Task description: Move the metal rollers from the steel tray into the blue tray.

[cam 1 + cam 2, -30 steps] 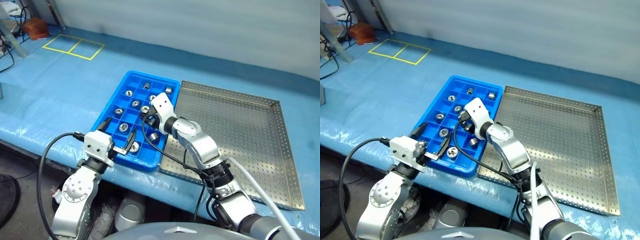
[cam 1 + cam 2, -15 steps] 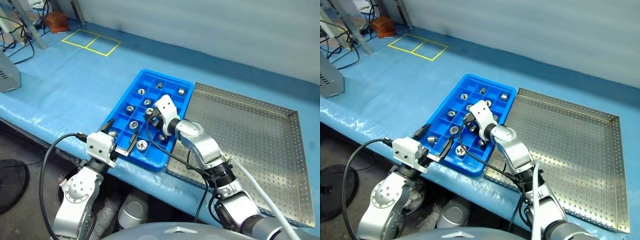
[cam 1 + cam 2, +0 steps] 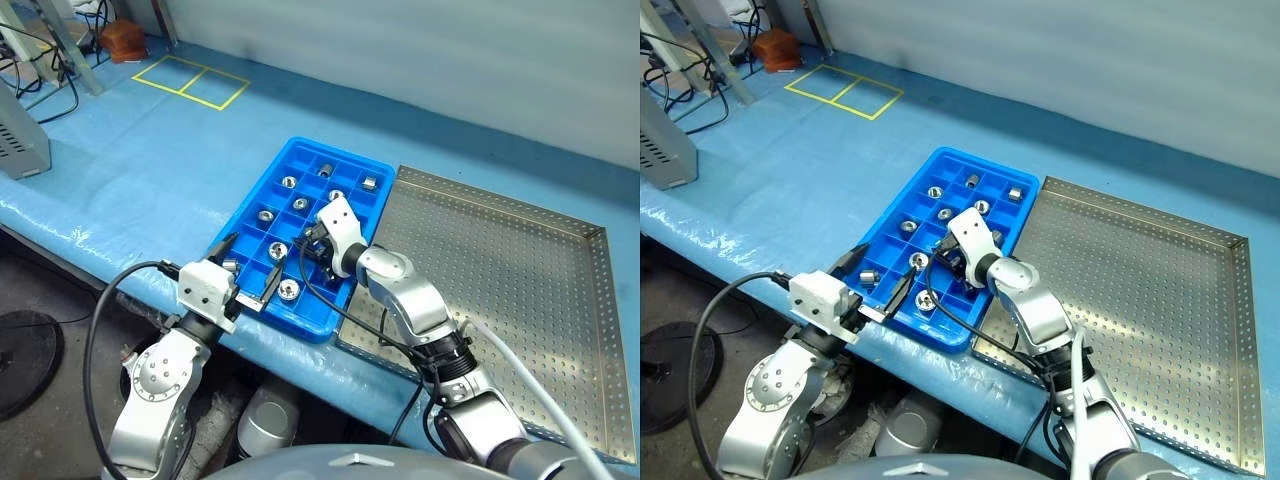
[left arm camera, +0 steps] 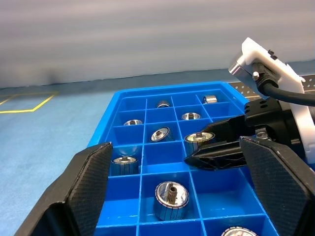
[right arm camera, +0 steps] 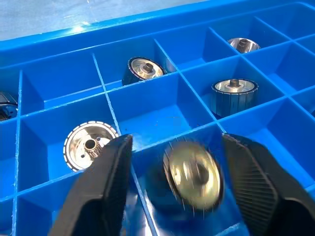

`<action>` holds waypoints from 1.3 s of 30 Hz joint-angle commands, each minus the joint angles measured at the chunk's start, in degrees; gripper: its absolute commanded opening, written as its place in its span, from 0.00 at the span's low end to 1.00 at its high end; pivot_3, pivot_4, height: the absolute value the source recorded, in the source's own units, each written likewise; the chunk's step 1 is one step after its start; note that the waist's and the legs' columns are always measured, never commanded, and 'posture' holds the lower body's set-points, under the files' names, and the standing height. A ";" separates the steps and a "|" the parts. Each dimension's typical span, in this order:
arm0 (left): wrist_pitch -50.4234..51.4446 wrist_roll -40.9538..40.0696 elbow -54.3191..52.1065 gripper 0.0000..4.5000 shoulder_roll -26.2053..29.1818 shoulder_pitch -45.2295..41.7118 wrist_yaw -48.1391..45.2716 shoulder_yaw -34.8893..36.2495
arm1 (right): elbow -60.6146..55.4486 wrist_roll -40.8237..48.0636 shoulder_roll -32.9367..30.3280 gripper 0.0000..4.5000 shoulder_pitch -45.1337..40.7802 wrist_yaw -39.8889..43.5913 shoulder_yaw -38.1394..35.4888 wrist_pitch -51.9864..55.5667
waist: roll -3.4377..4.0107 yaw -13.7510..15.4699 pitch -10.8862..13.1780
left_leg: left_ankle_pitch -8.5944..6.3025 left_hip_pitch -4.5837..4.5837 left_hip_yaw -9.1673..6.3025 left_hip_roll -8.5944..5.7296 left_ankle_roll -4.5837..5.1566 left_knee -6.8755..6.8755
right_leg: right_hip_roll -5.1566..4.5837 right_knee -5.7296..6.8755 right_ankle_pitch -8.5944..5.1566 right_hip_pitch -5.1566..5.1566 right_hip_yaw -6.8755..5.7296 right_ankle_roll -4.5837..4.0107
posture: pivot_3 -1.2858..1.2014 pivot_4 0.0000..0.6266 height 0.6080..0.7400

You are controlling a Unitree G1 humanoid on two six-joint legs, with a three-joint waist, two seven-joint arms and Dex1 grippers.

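Steel roller is dropping between the right tool's parted fingers into a blue tray cell; left tool, at seven o'clock, is gaping wide.

Bright blue tray beside a grey steel tray.
Silver rollers with dark ribbed sides; steel tray dotted with tiny holes; black gripper fingers.

The right gripper hangs over the blue tray, whose compartments hold several metal rollers; the steel tray lies beside it.
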 commanded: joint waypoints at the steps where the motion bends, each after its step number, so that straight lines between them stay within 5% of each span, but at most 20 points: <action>1: -0.46 -0.98 -1.18 1.00 0.18 -0.58 -0.50 0.09 | -4.87 0.25 -0.15 0.92 1.04 -0.75 -1.54 0.38 | 0.00 -0.02 0.00 | 0.00 0.00 0.00 0.00 0.00 0.00 | 0.00 0.00 0.00 0.00 0.00 0.00 | 0.71 0.24 1.00; 3: -0.28 -1.19 -0.94 1.00 0.47 -1.06 -1.00 0.13 | -7.70 0.55 -0.56 1.00 1.55 -1.02 -2.36 0.82 | 0.00 -0.12 0.00 | 0.00 0.00 0.00 0.00 0.00 0.02 | 0.00 0.01 0.00 0.00 0.00 0.00 | 0.70 0.24 1.00; 16: -0.03 -2.86 5.59 1.00 1.48 -10.07 -5.48 -1.17 | -25.21 1.23 -3.04 1.00 7.87 -4.84 -6.80 7.08 | 0.07 -4.91 -0.06 | 0.01 0.01 -0.04 -0.01 0.00 0.15 | 0.01 0.06 0.02 0.08 -0.01 0.01 | 0.63 0.24 1.00; 32: -0.46 -2.36 16.89 1.00 0.15 -20.54 -8.70 -3.26 | -42.00 -0.81 -3.87 1.00 22.88 -13.23 -9.77 14.00 | 0.12 -23.06 -0.10 | 0.02 0.81 -0.30 -0.03 0.04 0.18 | -0.03 -0.01 0.04 1.01 -0.03 -0.10 | 0.54 0.24 1.00; 39: 0.36 -1.72 19.59 1.00 -0.13 -22.81 -8.63 -3.71 | -46.09 -1.17 -3.22 1.00 27.37 -15.44 -9.32 15.82 | 0.13 -26.32 -0.10 | 0.05 1.05 -0.24 0.01 0.00 0.17 | 0.10 0.25 0.04 1.03 0.18 -0.14 | 0.53 0.24 1.00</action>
